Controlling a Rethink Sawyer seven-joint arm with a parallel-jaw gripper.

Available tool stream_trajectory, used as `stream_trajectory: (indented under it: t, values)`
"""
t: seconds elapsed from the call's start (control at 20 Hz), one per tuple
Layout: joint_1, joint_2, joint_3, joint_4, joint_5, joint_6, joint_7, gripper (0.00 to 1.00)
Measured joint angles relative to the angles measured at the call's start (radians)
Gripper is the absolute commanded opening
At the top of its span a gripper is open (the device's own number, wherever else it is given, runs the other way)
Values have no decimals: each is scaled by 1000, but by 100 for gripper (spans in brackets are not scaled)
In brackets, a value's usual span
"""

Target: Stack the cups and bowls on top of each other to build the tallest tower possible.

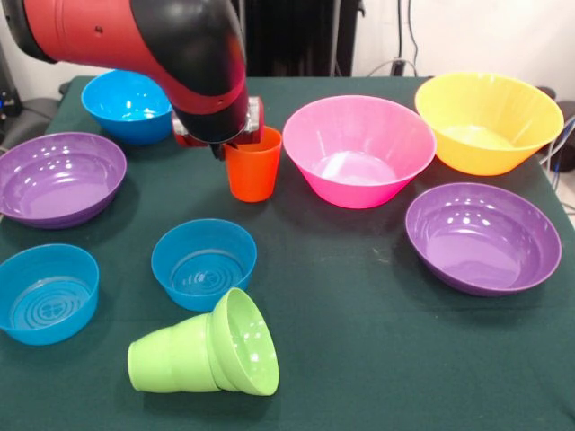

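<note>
The orange cup point(253, 166) stands upright at the middle back of the green cloth. My gripper point(223, 147) is at its left rim, mostly hidden under the red and black arm. The lime green cup point(171, 361) lies on its side at the front with the small lime green bowl point(244, 341) fitted over its mouth end. Blue bowls sit at the back left point(128, 106), centre point(204, 263) and front left point(47, 292). Purple bowls sit left point(60, 177) and right point(482, 236). The pink bowl point(359, 148) and yellow-orange bowl point(488, 121) stand at the back right. No tower is in view.
The green-clothed table point(377, 359) has its right edge just past the purple and yellow-orange bowls. Cables hang at the wall behind the table. The arm's thick body reaches in from the upper left above the back-left blue bowl.
</note>
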Motion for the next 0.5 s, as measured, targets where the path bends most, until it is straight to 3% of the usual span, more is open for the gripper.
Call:
stream_trajectory:
  t: [0.5]
  values:
    - [15, 42, 0, -56, -79, 2, 0, 0]
